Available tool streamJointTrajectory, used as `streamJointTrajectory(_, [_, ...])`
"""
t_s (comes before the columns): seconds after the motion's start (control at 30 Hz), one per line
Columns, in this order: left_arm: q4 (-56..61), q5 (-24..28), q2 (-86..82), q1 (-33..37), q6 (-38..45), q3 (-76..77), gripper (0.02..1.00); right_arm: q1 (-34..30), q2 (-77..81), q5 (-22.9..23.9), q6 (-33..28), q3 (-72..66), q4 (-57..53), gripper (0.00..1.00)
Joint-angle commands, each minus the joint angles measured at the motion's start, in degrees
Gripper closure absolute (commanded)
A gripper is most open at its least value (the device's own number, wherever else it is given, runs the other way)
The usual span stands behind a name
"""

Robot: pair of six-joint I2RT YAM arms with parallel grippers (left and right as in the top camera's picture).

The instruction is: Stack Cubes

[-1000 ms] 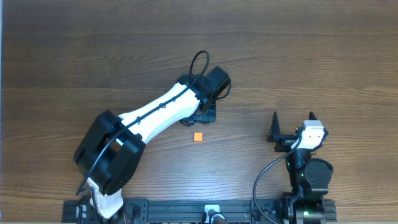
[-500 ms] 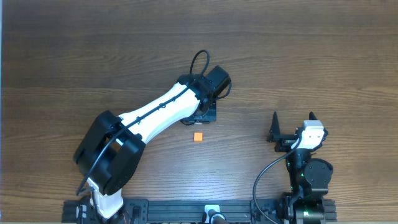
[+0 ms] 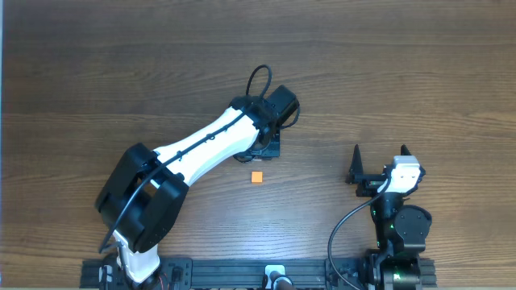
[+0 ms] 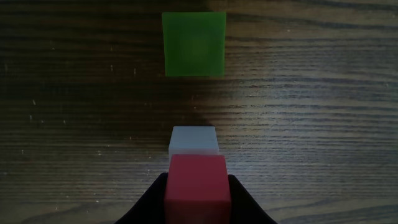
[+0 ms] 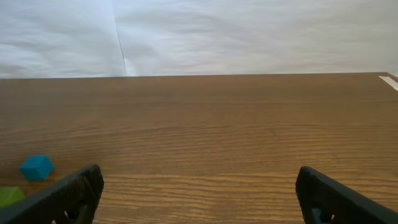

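Observation:
My left gripper (image 4: 197,198) is shut on a red cube (image 4: 197,180), one dark finger on each side of it. Just beyond the red cube a white cube (image 4: 194,139) sits on the wooden table, and farther on lies a green cube (image 4: 193,43). In the top view the left arm reaches to the table's middle, its wrist covering the gripper (image 3: 264,147). A small orange cube (image 3: 256,177) lies just in front of it. My right gripper (image 3: 379,159) stands open near its base, nothing between its fingers (image 5: 73,194). A blue cube (image 5: 36,167) shows at the lower left in the right wrist view.
The wooden table (image 3: 403,72) stretches bare on the far side and at the right. A white wall (image 5: 249,37) stands behind the table's far edge. A sliver of the green cube (image 5: 9,196) shows at the right wrist view's border.

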Motion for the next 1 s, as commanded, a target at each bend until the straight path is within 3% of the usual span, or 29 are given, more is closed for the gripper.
streamJointTrajectory(0.03, [-0.1, -0.5, 0.9, 0.5, 0.3, 1.0, 0.978, -0.3, -0.6, -0.5, -0.1, -0.4, 0.1, 0.009])
streamJointTrajectory(1.0, [-0.3, -1.4, 1.2, 0.7, 0.2, 1.0, 0.980, -0.3, -0.6, -0.5, -0.1, -0.4, 0.1, 0.007])
